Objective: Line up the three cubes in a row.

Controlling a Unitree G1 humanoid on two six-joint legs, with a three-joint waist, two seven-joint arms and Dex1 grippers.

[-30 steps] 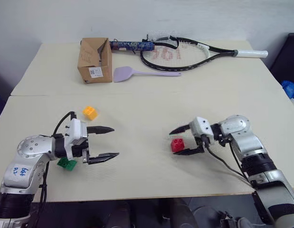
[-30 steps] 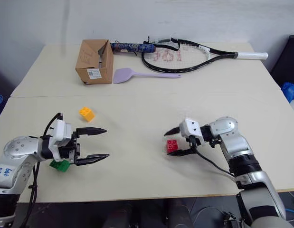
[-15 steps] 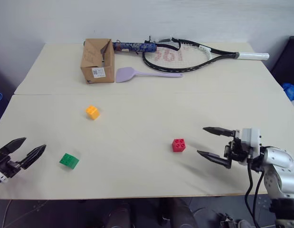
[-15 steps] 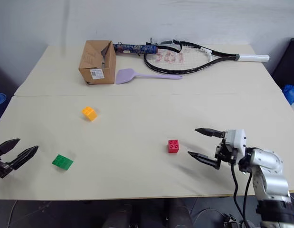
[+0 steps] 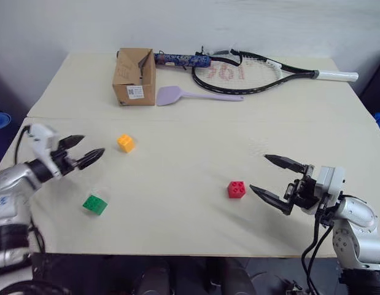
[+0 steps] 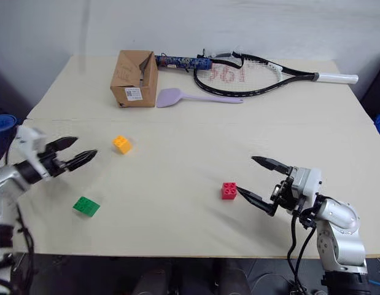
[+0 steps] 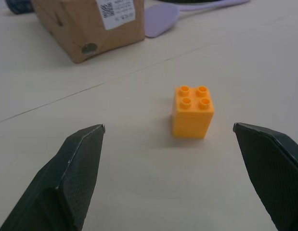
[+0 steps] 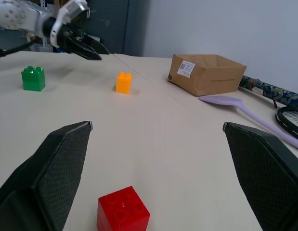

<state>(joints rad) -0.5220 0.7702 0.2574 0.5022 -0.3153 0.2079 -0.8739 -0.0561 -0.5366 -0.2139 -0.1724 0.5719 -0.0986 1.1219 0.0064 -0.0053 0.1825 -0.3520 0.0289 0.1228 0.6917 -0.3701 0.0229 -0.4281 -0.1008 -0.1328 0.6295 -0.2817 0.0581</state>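
On the desk (image 5: 196,153) the orange-yellow cube (image 5: 125,142), green cube (image 5: 94,204) and red cube (image 5: 236,189) lie well apart. Left pincer (image 5: 84,150) spread, facing orange-yellow; right pincer (image 5: 271,179) spread beside red. Next, I judge: grasp one.

A brown open cardboard box (image 5: 135,76) bearing a white label is sitting in the upper left of the frame on the pale beige table (image 5: 177,129), with a lilac plastic spatula (image 5: 196,94) lying just beside it and a black tennis racket (image 5: 263,69) stretching across the upper right.
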